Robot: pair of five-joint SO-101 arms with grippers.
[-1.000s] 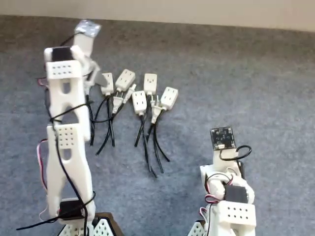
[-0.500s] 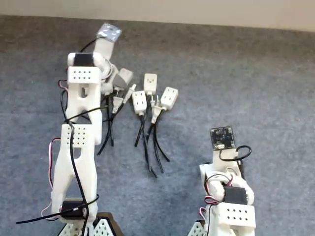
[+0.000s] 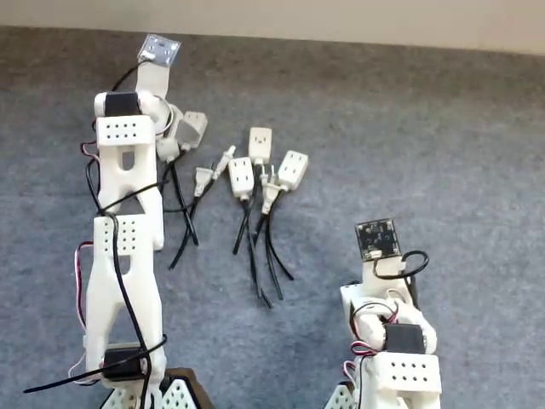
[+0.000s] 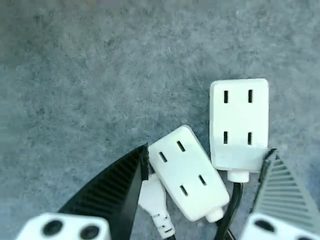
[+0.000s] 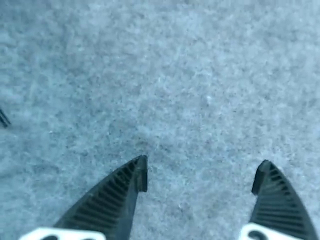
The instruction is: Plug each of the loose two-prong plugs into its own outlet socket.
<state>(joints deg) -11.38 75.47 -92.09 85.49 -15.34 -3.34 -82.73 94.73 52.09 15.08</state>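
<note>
- step in hand: the approach to the first socket-and-plug pair, on the left side of the grey carpet (image 3: 443,128); no plug is seated in any socket yet, so the task is judged to be at its start
- left gripper (image 4: 207,152): jaws wide open, holding nothing; it hangs low over two white sockets
- tilted socket (image 4: 187,172): lies between the jaws, slot face up, close against the black finger (image 4: 117,192); whether they touch cannot be told
- upright socket (image 4: 239,122): just beside the tilted one, its cord end near the grey finger (image 4: 280,187)
- first loose plug (image 3: 204,177) and second loose plug (image 3: 226,157): lie near the left arm's sockets, between them and a group of three sockets (image 3: 241,174) at mid-table; black cords trail toward the arm bases
- third plug (image 3: 271,198): lies among that group, apparently unplugged
- right gripper (image 5: 202,162): jaws wide open, empty, over bare carpet, well apart from every plug and socket
- next move, as judged: only one socket should be taken, so the left jaws need to centre on the tilted socket and close across its short sides, clear of the upright one
- the right arm then needs to travel to a loose plug, grip its body behind the prongs, and align the prongs with one slot pair before pushing
- risk: closing as placed may pinch both sockets or the cord
</note>
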